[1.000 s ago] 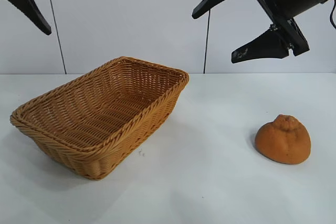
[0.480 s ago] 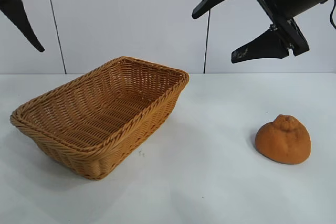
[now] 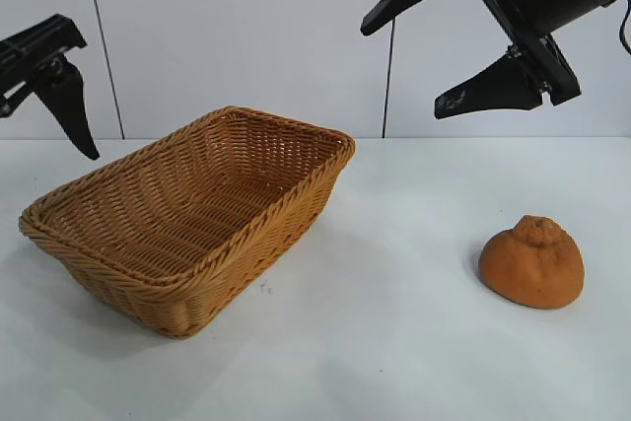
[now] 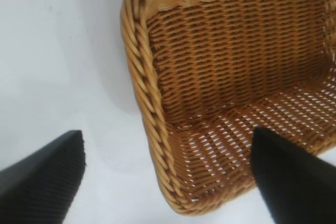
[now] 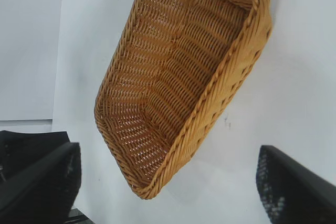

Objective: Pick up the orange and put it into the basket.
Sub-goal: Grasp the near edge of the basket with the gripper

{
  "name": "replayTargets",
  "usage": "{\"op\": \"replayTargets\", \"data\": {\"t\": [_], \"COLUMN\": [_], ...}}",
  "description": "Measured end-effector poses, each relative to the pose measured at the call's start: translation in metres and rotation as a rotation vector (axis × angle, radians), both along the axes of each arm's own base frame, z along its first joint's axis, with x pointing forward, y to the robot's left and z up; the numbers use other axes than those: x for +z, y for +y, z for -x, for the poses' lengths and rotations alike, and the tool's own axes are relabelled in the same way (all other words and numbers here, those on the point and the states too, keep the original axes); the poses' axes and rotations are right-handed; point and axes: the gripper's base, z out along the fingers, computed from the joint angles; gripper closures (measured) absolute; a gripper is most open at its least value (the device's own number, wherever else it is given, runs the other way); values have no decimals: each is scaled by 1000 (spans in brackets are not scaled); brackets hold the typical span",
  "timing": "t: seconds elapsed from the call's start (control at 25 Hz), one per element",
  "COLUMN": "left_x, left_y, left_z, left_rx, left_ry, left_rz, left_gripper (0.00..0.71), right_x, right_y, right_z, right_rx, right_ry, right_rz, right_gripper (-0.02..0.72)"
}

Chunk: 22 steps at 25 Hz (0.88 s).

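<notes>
Exterior view showed the basket (image 3: 187, 219) on the white table (image 3: 394, 342), with the orange (image 3: 531, 261) well apart from it on the side away from my left gripper (image 3: 49, 96). That left gripper hung over the basket's left end, fingers spread wide and holding nothing. My right gripper (image 3: 444, 46) hovered high between basket and orange, fingers also wide apart, empty.

The left claw (image 3: 44, 86) is cut off by the exterior view's left edge. The right claw (image 3: 449, 41) is cropped above. The basket (image 4: 220, 103) is possibly overlapped by one finger in the left wrist view.
</notes>
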Motion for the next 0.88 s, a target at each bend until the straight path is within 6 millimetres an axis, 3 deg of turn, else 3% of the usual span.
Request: {"op": "replayTargets", "data": {"t": [0.2, 0.52, 0.72, 0.8, 0.88], "left_x": [-25, -86, -92, -92, -92], "left_y": [-3, -8, -8, -9, -9], "left_z": [-12, -30, -34, -35, -35], "left_rx": [10, 24, 29, 30, 30], "left_ry": [29, 119, 101, 91, 90], "left_rz": [-14, -55, -54, -52, -51], "left_gripper": [100, 100, 103, 140, 243], "right_x": [0, 0, 0, 0, 0], "right_y": [0, 0, 0, 0, 0], "right_z": [0, 0, 0, 0, 0], "right_rx": [0, 0, 0, 0, -1], "right_ry": [0, 0, 0, 0, -1], "right_rz": [0, 0, 0, 0, 0], "right_gripper": [84, 84, 84, 84, 84]}}
